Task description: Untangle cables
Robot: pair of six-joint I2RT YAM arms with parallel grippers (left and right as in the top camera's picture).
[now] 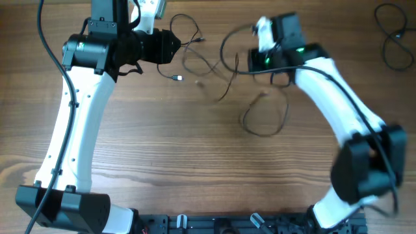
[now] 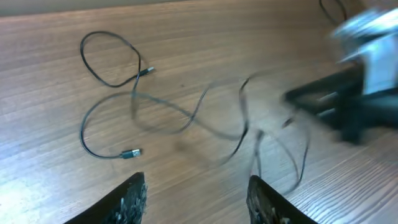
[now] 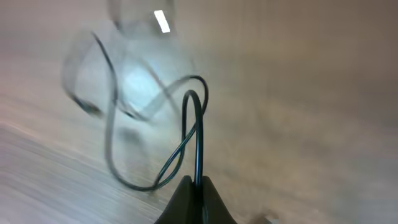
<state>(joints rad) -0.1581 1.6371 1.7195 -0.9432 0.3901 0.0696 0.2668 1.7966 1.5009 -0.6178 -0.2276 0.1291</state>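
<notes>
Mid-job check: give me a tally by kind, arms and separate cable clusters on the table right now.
Robot arms: 2 (left arm, right arm)
Cable clusters: 2 (central tangle, separate coil at the far right corner)
Total: 4
Cords inside the tangle: too blurred to count.

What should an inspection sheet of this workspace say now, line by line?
surface: brown wood-grain table, no stains seen.
job's things: thin black cords with small plugs, tangled at centre; another loose black cord at the far right corner.
clutter: nothing seen.
end effectors: left end effector open, empty; right end effector shut on one tangled cord.
cables: thick black arm wires run along both arms.
surroundings: black mounting rail at near edge.
</notes>
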